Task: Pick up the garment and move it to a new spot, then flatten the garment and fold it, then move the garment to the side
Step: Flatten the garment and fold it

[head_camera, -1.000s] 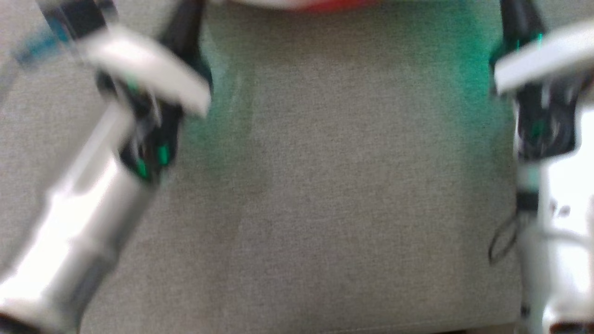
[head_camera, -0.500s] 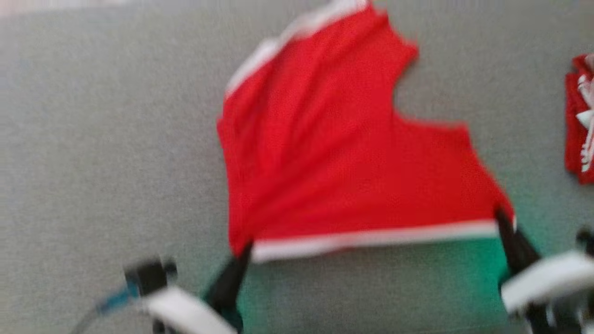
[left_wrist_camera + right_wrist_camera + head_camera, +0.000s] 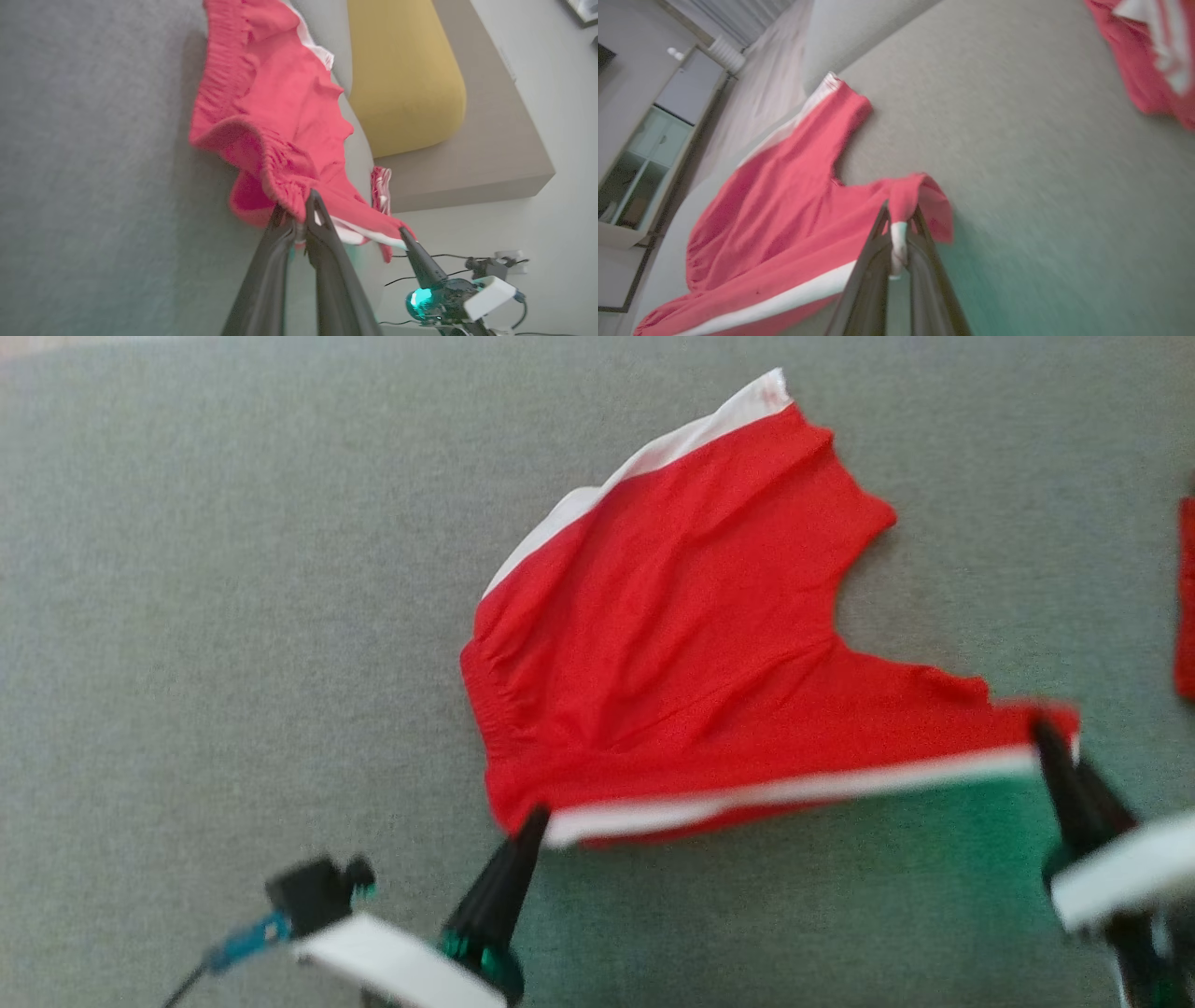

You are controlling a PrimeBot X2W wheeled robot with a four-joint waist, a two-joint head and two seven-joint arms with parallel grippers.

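The garment (image 3: 691, 635) is a pair of red shorts with white side stripes, spread over a grey cushioned surface (image 3: 233, 616). Its near edge is lifted and stretched between my two grippers. My left gripper (image 3: 534, 819) is shut on the near left corner at the elastic waistband (image 3: 280, 186). My right gripper (image 3: 1044, 733) is shut on the near right corner, where red cloth and a white stripe are pinched between the fingers (image 3: 899, 224). The far leg of the garment (image 3: 817, 126) lies flat on the surface.
Another red and white piece of clothing (image 3: 1186, 597) lies at the right edge of the surface (image 3: 1153, 60). A yellow cushion (image 3: 402, 74) and a beige ledge (image 3: 495, 140) stand beyond the surface. Cables and a wall socket (image 3: 504, 261) are by the wall.
The head camera has swung up from the bare surface to the garment. Both grippers stay shut on the garment's near edge, which spans about the same width as before.
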